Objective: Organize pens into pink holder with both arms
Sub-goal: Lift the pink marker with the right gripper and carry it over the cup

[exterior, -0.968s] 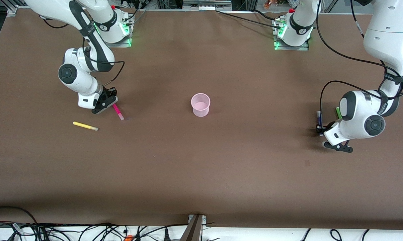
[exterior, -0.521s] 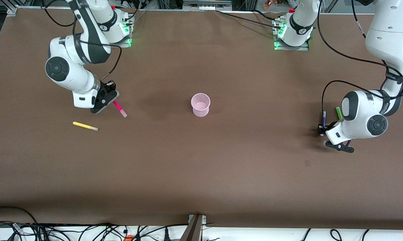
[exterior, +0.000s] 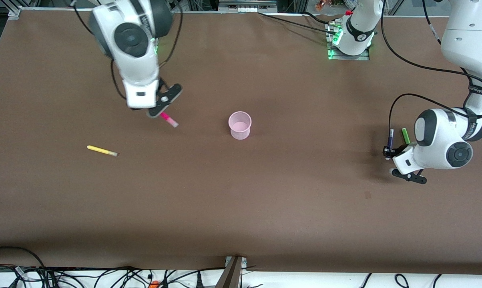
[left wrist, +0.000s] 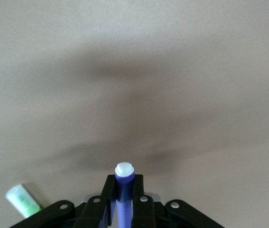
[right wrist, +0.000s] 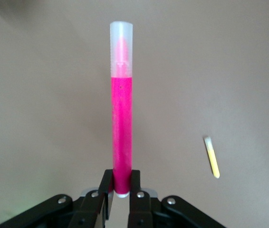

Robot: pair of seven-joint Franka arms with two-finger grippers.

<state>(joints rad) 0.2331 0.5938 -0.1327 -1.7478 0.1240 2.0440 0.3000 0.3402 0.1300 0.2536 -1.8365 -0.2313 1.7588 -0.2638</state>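
My right gripper [exterior: 161, 113] is shut on the magenta pen [exterior: 169, 119] and holds it in the air over the table, between the yellow pen [exterior: 101, 151] and the pink holder [exterior: 239, 125]. In the right wrist view the magenta pen [right wrist: 122, 118] sticks out from the gripper [right wrist: 121, 183], gripped at its end. My left gripper [exterior: 388, 152] is shut on the dark blue pen [exterior: 391, 138], low over the table at the left arm's end. The blue pen [left wrist: 124, 175] sits between the fingers [left wrist: 108, 187]. The green pen [exterior: 405, 135] lies on the table beside it.
The holder stands upright with nothing in it at mid-table. The yellow pen [right wrist: 212, 156] lies alone toward the right arm's end. The green pen [left wrist: 23, 200] lies close beside the left gripper. Cables run along the table edge nearest the front camera.
My right arm has lifted the magenta pen off the table and carried it toward the holder. My left gripper has raised the blue pen slightly.
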